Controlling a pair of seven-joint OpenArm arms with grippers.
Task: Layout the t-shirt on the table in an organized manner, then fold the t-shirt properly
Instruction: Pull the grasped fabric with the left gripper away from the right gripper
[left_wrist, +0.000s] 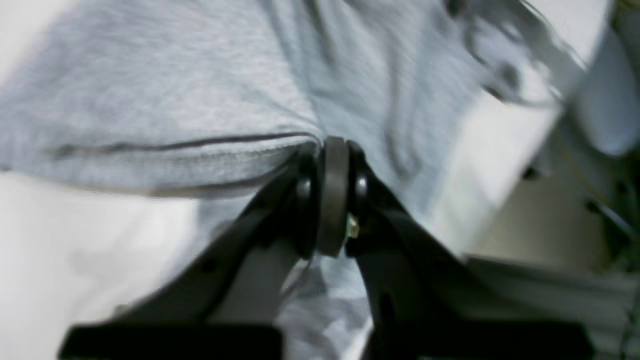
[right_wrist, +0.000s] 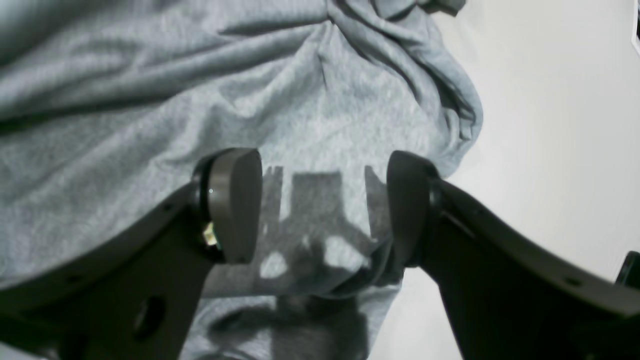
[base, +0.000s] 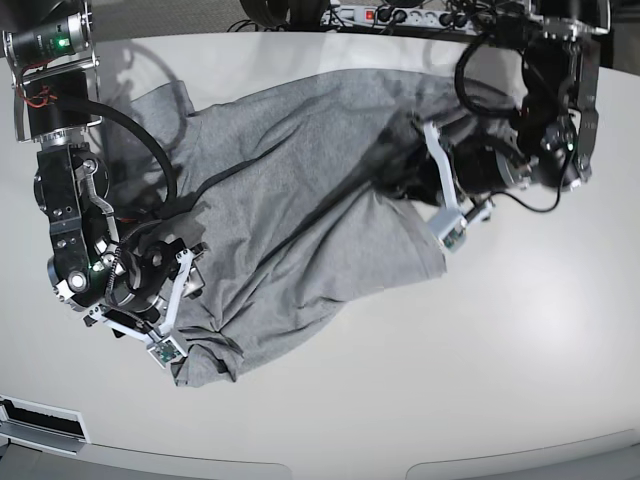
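The heather-grey t-shirt (base: 300, 200) lies crumpled and creased across the middle of the white table (base: 500, 350), plain side up with no lettering showing. At the shirt's right edge my left gripper (base: 415, 185) is shut on a fold of it. In the left wrist view its pads (left_wrist: 334, 195) meet beside a stitched hem of the t-shirt (left_wrist: 175, 90), which rises off the table (left_wrist: 75, 250). My right gripper (base: 185, 310) stands open over the shirt's lower-left corner. The right wrist view shows the right gripper (right_wrist: 325, 200) spread well above the t-shirt (right_wrist: 150, 125), near its edge on the table (right_wrist: 550, 125).
A power strip with cables (base: 400, 15) lies along the far edge of the table. Black cables (base: 130, 130) loop from the right arm over the shirt's left side. The table's front edge (base: 330, 465) runs along the bottom of the base view.
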